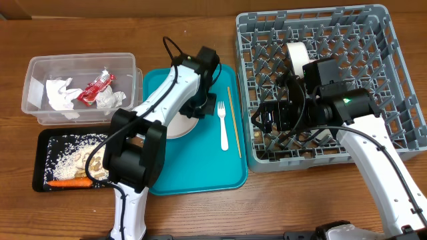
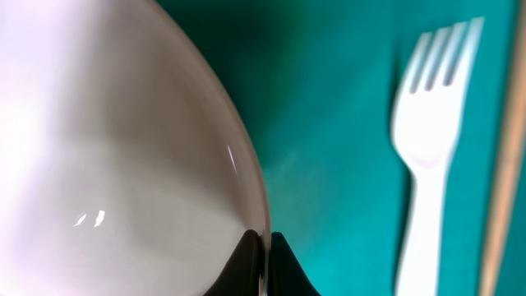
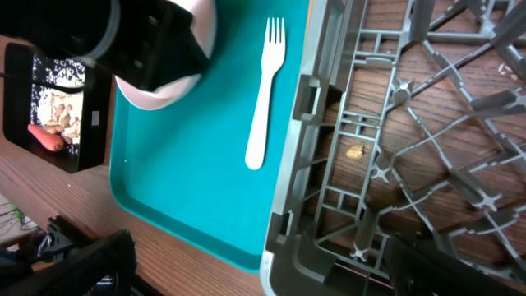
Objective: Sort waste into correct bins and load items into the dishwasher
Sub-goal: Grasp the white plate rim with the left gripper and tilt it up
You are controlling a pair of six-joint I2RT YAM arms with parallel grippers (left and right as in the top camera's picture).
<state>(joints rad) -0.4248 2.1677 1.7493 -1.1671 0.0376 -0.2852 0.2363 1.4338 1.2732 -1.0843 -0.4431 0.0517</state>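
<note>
My left gripper (image 1: 199, 107) (image 2: 265, 242) is shut on the right rim of the pale round plate (image 1: 175, 128) (image 2: 123, 148), which is on the teal tray (image 1: 200, 170). The plate also shows in the right wrist view (image 3: 160, 94). The white fork (image 1: 223, 123) (image 2: 427, 140) (image 3: 265, 90) and the thin chopstick (image 1: 233, 120) (image 2: 505, 164) lie on the tray to its right. My right gripper (image 1: 267, 120) (image 3: 263, 275) is open and empty over the front left corner of the grey dish rack (image 1: 380, 20) (image 3: 304, 148). A white cup (image 1: 297, 57) sits in the rack.
The clear tub (image 1: 40, 67) at the back left holds white napkins (image 1: 63, 93) and a red wrapper (image 1: 95, 87). The black tray (image 1: 41, 160) in front of it holds rice (image 1: 67, 163) and a carrot (image 1: 70, 182). A small beige bit (image 3: 355, 151) lies under the rack.
</note>
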